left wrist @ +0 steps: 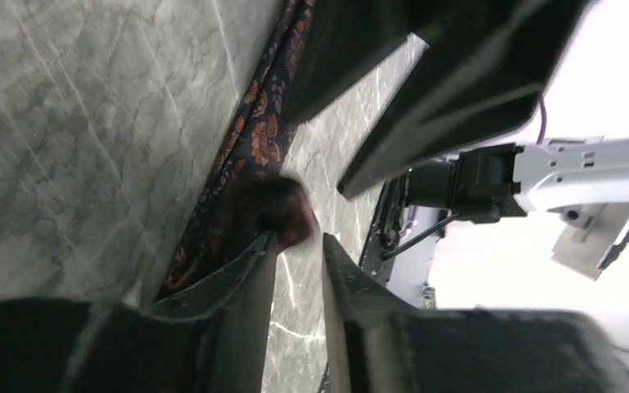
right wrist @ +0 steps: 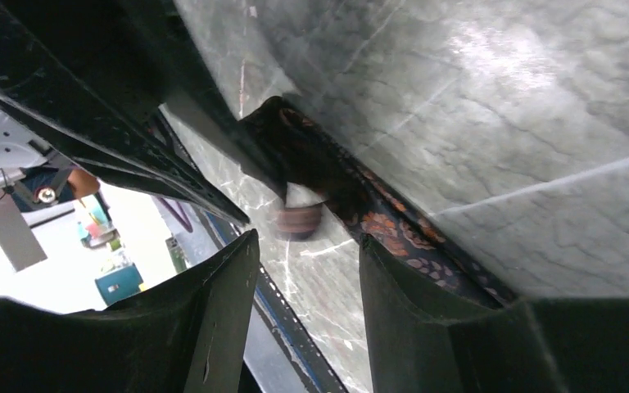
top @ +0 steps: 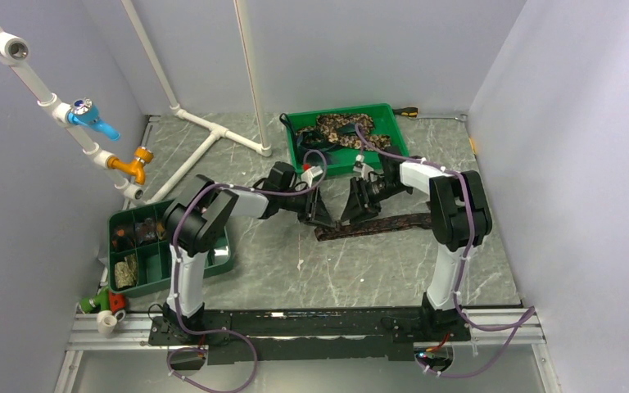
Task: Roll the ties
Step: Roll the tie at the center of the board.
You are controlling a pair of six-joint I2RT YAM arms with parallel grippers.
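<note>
One tie (top: 381, 223) is laid flat on the desk (top: 336, 270) just in front of the green tray (top: 340, 110), with its left end curled into a small roll (left wrist: 282, 209). The roll is touched by the left gripper (left wrist: 299, 241), jaws narrowly parted and empty. The right gripper (right wrist: 307, 246), jaws wide and empty, is set beside it, probably to steady the winding.

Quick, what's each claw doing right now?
Left gripper: open narrowly, nothing between its fingers; the tie ends at one fingertip.
Right gripper: open, holding nothing, above the tie.
</note>
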